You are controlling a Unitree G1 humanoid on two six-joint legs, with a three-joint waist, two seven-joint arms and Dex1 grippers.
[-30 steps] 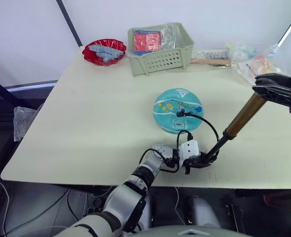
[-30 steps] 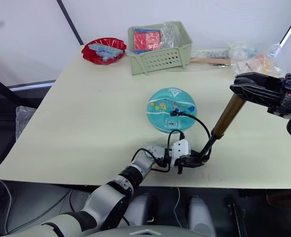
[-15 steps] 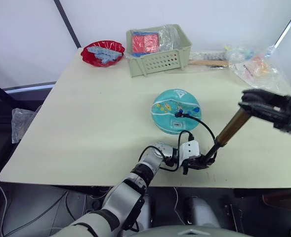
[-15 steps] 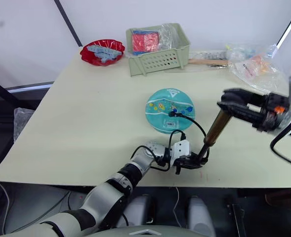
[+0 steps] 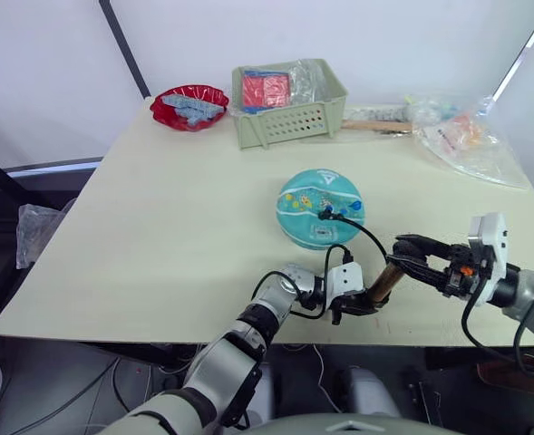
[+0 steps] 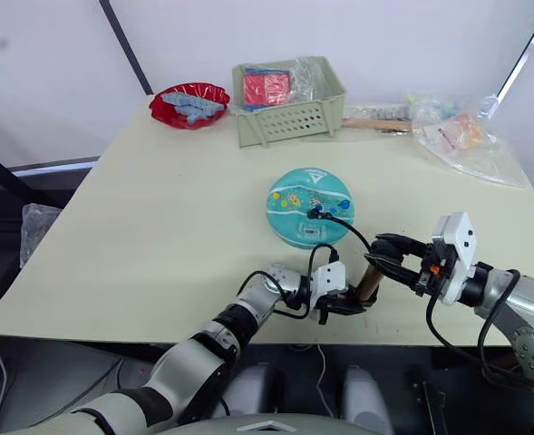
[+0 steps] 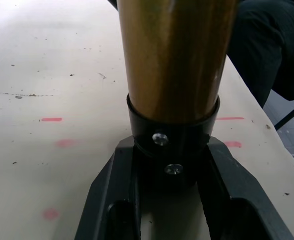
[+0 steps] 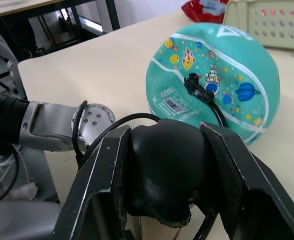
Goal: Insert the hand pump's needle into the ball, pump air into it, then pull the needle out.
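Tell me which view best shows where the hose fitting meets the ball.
The right wrist view: the ball faces the camera, with the black fitting seated among the cartoon prints and the hose trailing off it. Both eye views show that spot small, from above. The left wrist view shows the hand pump barrel instead.

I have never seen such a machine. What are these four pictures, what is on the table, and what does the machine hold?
It is a humanoid robot with two arms. Two pictures come from cameras in its head, looking down; two come from cameras on its wrists. On the table lie a teal ball, a red bowl, a green basket and plastic bags. The left gripper clamps the hand pump at its base. The right gripper grips the handle. The hose runs to the ball's valve.
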